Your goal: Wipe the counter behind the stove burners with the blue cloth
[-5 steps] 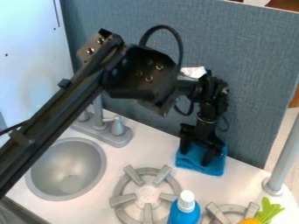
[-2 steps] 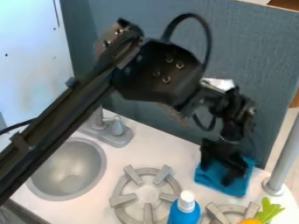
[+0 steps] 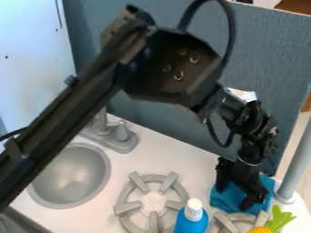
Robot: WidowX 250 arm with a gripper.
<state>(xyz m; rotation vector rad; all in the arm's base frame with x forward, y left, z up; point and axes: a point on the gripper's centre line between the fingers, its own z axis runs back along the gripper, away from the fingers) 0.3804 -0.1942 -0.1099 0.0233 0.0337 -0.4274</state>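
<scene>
The black gripper (image 3: 233,198) hangs down at the lower right, its two fingers apart and their tips on a blue cloth (image 3: 228,203). Blue fabric shows between the fingers and to the right of them. The cloth lies on the white counter, beside the foot of a grey post and up against the back of the right burner. Part of it is hidden under the gripper.
A blue bottle with a white cap (image 3: 193,216) stands left of the right burner (image 3: 240,220), where an orange carrot with green leaves (image 3: 278,219) lies. The left burner (image 3: 152,202), sink (image 3: 70,177), faucet (image 3: 109,132), grey post (image 3: 296,164) and back panel (image 3: 158,120) surround the work area.
The gripper has moved right and toward the front of the counter, and the blue cloth has slid along with it from beside the back panel to the post and right burner.
</scene>
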